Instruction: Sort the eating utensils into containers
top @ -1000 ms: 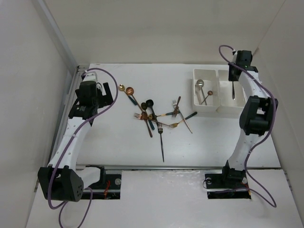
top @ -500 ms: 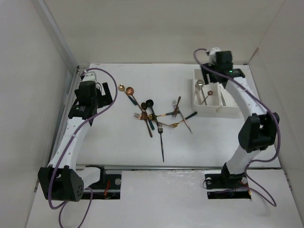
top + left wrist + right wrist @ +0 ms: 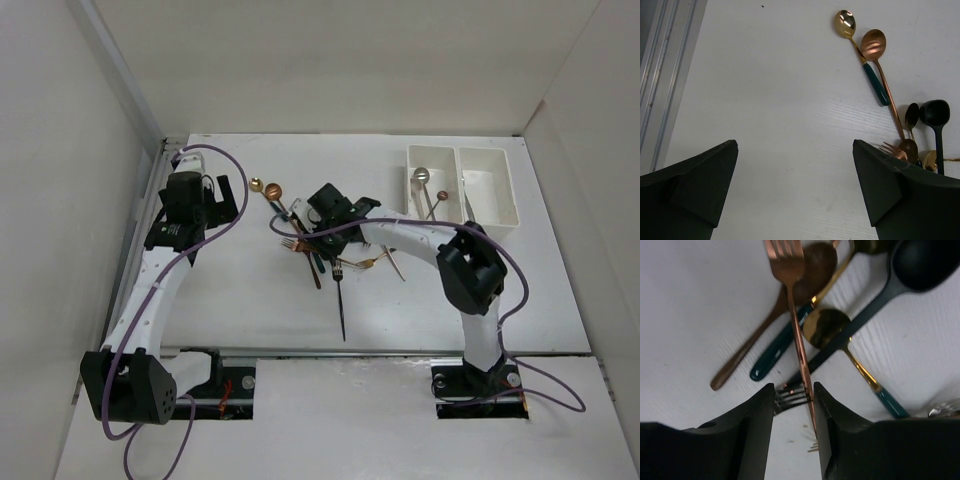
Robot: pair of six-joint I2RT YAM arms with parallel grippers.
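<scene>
Several forks and spoons (image 3: 322,250) lie in a crossed pile mid-table. My right gripper (image 3: 325,222) hangs low over the pile. In the right wrist view it (image 3: 793,390) is open by a narrow gap. A copper fork (image 3: 799,335) runs between the jaws, close against the right finger (image 3: 832,430). Black fork tines (image 3: 790,396) lie across the gap. My left gripper (image 3: 225,195) is wide open and empty (image 3: 795,145) over bare table left of the pile. The two white bins (image 3: 432,150) stand at the back right, the left one holding two spoons (image 3: 424,180).
A gold spoon (image 3: 845,22) with a green handle and a copper spoon (image 3: 873,44) lie together at the pile's far left. A long black fork (image 3: 341,300) points toward the near edge. A black spoon (image 3: 925,265) and a gold spoon (image 3: 825,326) lie just beyond my right fingers.
My right arm has swung from above the right bin leftward and down to the pile of utensils. The left arm has not moved.
</scene>
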